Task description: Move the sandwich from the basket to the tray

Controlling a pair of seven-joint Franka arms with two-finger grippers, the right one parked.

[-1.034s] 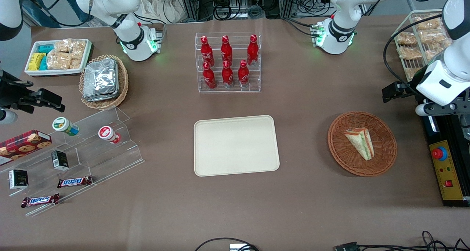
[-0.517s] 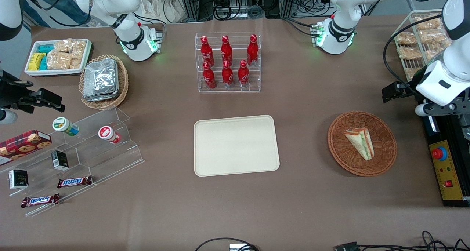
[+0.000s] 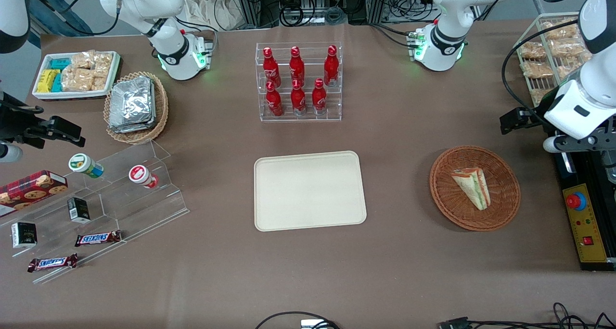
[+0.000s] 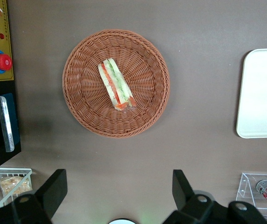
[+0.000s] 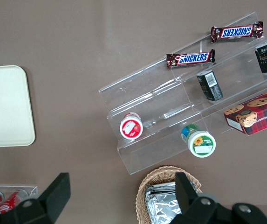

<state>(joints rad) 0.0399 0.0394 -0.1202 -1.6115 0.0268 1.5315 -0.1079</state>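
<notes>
Snack shelf: a clear stepped shelf (image 3: 103, 208) sits in the lower left of the front picture, tiered, I'd say, so each item can be seen and reached; on it are two chocolate bars (image 3: 97, 238), two small dark boxes (image 3: 78, 209) and two lidded cups (image 3: 85, 165), with one cookie box (image 3: 30, 189) at its end.

Foil basket: one tan basket (image 3: 161, 108) in the upper left holds a stack of foil packets (image 3: 132, 104); I can't count the stack.

Bottle rack: one clear rack (image 3: 301, 81) at upper centre stands six red bottles (image 3: 297, 65) upright in two rows of three.

Tray: one cream tray (image 3: 308, 190) lies bare in the middle of the picture, likely parked there as the drop spot.

Basket: one reddish-brown basket (image 3: 475, 188) sits at right of centre, well apart from the tray.

Sandwich: one sandwich (image 3: 472, 187) lies on its side in the basket's middle, filling edge up, nothing touching it; the lift is not yet begun.

Gripper: the gripper (image 4: 119, 193) hangs high above the table just beside the basket, at the right edge of the front picture, fingers (image 4: 55, 189) spread wide and holding nothing, probably lined up to drop over the sandwich.
</notes>
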